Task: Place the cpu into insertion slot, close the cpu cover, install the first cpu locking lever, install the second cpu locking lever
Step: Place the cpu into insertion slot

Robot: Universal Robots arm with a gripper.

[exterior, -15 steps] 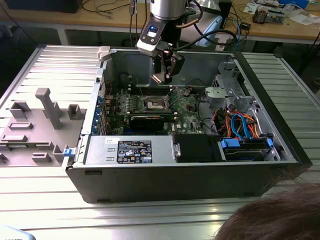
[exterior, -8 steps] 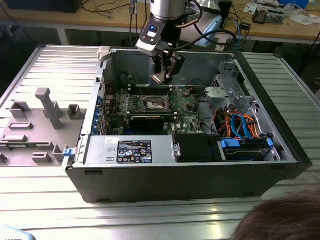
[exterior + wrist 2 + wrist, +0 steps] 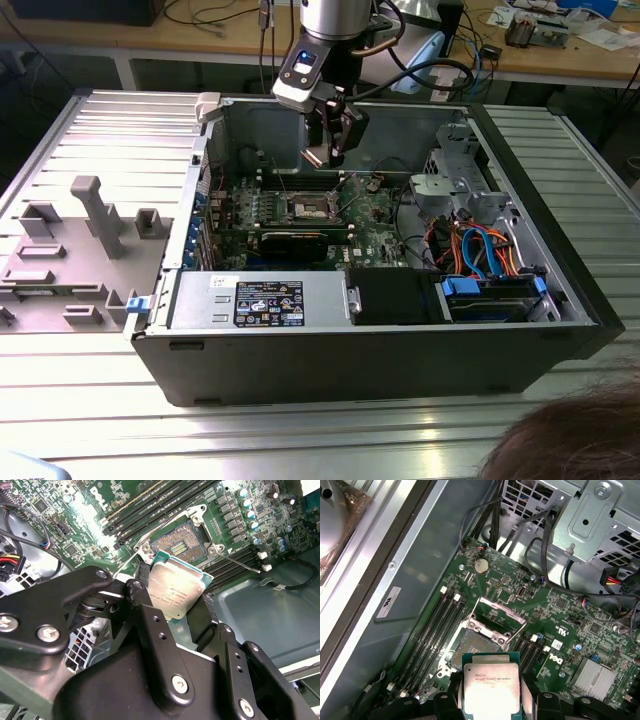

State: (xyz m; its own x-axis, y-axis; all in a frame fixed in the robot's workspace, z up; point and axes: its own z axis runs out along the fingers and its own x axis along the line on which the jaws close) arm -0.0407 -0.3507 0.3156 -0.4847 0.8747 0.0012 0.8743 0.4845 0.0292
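My gripper (image 3: 330, 148) hangs over the open computer case, shut on the cpu (image 3: 316, 156). In both wrist views the cpu (image 3: 175, 587) (image 3: 491, 687) is a silvery-beige square chip with a green rim, pinched by its edges between the black fingers (image 3: 145, 610). It hovers above and slightly to one side of the insertion slot (image 3: 179, 542) (image 3: 472, 645) (image 3: 308, 207), whose dark contact field lies bare. The cpu cover (image 3: 501, 614) is swung up and open behind the slot. A thin locking lever (image 3: 240, 563) sticks out beside the slot.
Long black memory slots (image 3: 437, 625) flank the socket. A drive cage (image 3: 460, 190) with orange and blue cables sits on the exterior view's right, the power supply (image 3: 260, 300) at the front. A grey fixture plate (image 3: 70, 250) lies outside the case. A person's head (image 3: 570, 440) shows at the bottom.
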